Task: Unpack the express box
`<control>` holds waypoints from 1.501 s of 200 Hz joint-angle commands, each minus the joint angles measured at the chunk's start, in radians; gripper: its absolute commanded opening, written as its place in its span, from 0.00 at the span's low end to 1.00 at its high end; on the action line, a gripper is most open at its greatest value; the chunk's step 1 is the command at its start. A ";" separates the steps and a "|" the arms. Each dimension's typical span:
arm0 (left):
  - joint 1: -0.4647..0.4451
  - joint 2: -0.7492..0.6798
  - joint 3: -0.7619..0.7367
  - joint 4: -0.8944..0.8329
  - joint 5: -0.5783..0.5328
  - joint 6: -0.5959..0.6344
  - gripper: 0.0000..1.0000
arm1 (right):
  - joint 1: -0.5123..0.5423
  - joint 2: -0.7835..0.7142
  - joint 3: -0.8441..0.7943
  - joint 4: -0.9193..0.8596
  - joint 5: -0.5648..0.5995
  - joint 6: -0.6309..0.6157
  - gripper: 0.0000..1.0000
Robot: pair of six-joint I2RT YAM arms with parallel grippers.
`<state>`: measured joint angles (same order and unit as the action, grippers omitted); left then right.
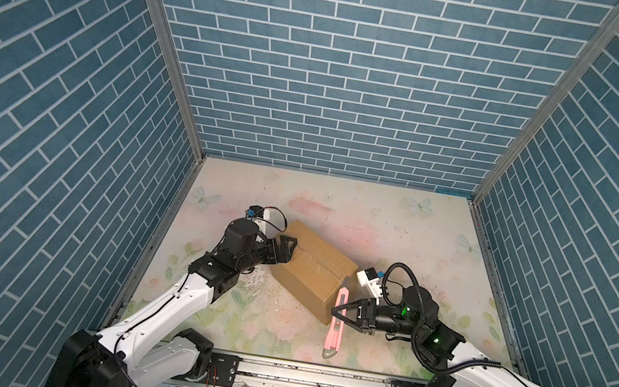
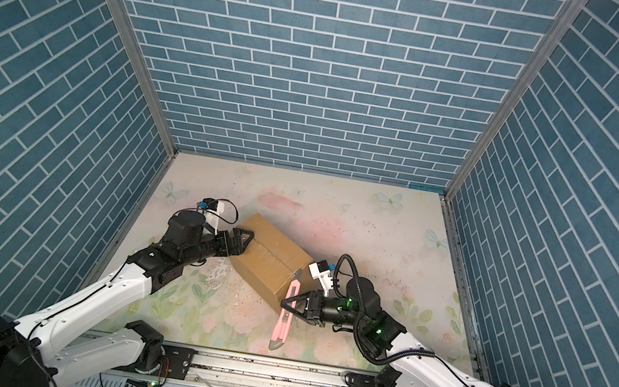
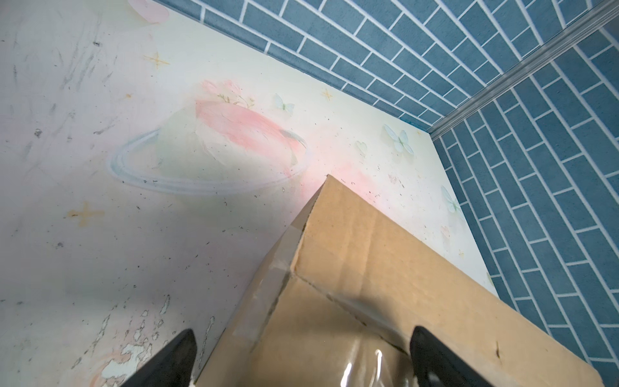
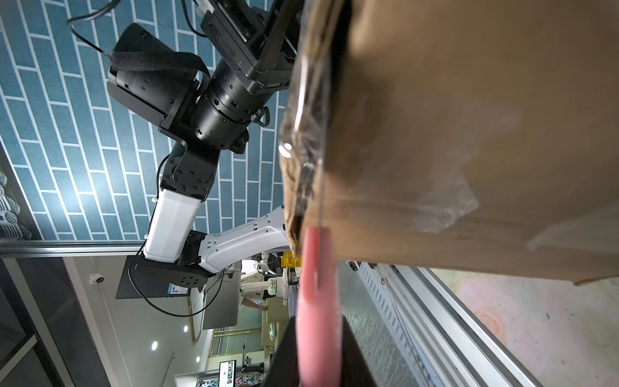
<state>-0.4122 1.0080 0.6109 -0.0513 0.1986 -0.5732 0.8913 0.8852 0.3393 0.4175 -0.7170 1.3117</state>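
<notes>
Jaws wide apart on left gripper (image 1: 289,249), lower centre-left in both top views, holding nothing, set over the upper-left end of box (image 1: 314,271); contact not clear. Pinched narrow on right gripper (image 1: 337,312), lower centre-right, clamped across pink knife (image 1: 331,339). Box slantwise at lower centre on table (image 1: 399,225), flaps down, knife tip up against its lower-right end near the top edge.

From left wrist: two black fingertips (image 3: 182,351) well apart, one over bare table, one over the box top, nothing gripped between. Plain brown corrugated card, lengthwise seam (image 3: 335,298) shut, clear glossy tape (image 3: 365,365) over it, duller tape wrinkled down the end face.

From right wrist: knife clamped between dark fingers, thin blade (image 4: 321,150) out, lying along the taped end edge of the box. Tape there crumpled and ragged; cut through or not, impossible to tell.

Judged early in the job: knife in hand and at the tape, slitting likely the step in hand. Left to do: free the seam, lift the flaps, take out whatever is inside, none of it visible.
</notes>
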 commanded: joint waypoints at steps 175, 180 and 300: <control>0.052 -0.116 0.178 -0.382 0.031 -0.036 1.00 | 0.029 -0.064 -0.038 0.000 -0.057 0.018 0.00; 0.046 -0.131 0.168 -0.397 0.031 -0.055 1.00 | 0.029 -0.067 -0.037 0.000 -0.056 0.019 0.00; -0.635 -0.121 -0.054 0.050 -0.583 -0.362 1.00 | 0.044 -0.051 -0.022 0.015 -0.041 0.035 0.00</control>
<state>-0.9672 0.8272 0.5644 -0.2249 -0.1959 -0.9138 0.9234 0.8337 0.3164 0.3725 -0.7547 1.3289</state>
